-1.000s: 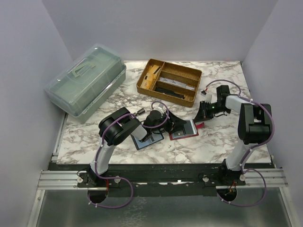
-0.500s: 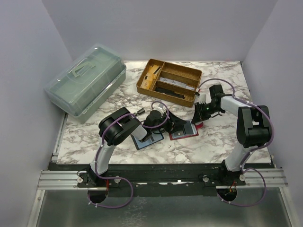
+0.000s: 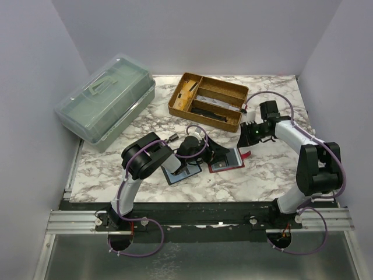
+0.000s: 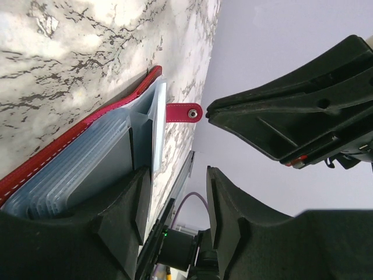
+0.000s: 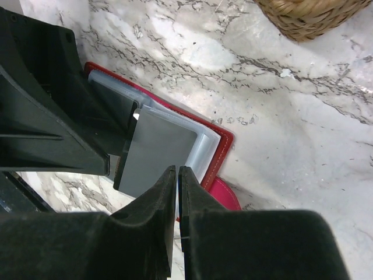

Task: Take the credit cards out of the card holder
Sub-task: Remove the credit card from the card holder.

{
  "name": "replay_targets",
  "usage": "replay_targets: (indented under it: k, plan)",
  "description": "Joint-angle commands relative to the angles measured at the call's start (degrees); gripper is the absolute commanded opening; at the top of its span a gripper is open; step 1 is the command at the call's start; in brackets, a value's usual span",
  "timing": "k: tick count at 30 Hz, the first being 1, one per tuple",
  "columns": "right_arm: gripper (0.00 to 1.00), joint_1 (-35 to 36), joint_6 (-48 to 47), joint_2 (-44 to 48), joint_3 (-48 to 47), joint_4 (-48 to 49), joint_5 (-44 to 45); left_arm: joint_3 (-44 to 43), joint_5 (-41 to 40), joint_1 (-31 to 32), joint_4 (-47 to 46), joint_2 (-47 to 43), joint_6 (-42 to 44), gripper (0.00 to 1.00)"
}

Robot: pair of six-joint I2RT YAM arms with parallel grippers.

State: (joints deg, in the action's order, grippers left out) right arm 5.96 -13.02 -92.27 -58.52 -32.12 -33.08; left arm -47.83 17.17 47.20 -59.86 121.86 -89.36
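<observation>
The red card holder lies open mid-table, with clear sleeves and a snap strap. My left gripper is open in its wrist view, and one finger rests on the sleeves. A grey credit card lies on the holder, partly under the left finger. My right gripper is at the holder's far right corner. Its jaws are closed at the grey card's edge, with nothing between them.
A wicker tray with dark flat items stands just behind the right gripper. A green lidded box sits at the back left. A dark blue wallet lies under the left arm, and a small dark object lies beside it.
The right arm's elbow has swung toward the front of the table and slightly to the right, while its gripper stays by the card holder. The left arm has not moved.
</observation>
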Motion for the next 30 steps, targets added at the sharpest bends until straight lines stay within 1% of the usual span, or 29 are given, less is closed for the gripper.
replay_targets:
  k: [1,4,7,11,18,30]
  plan:
    - [0.12,0.99,-1.77,-1.32,1.41,0.06,-0.56,0.99,-0.21,-0.01,4.33,1.89,0.79,0.48]
    - [0.12,2.15,-2.02,-1.1,1.65,-0.22,-0.94,1.06,-0.36,-0.01,4.48,1.96,0.79,0.48]
    - [0.12,4.1,-2.11,-1.35,1.96,0.01,1.02,0.92,-0.46,0.0,4.62,1.88,0.85,0.48]
    - [0.12,4.83,-1.89,-2.75,1.97,-0.08,2.34,0.98,-0.55,0.0,4.81,1.81,0.78,0.48]
    - [0.11,4.94,-1.38,-4.38,2.37,0.55,8.26,1.15,-0.56,-0.06,4.92,1.75,0.85,0.48]
    - [0.11,5.03,-1.55,-5.2,2.42,0.48,11.26,1.13,-0.56,0.0,4.92,2.04,0.64,0.48]
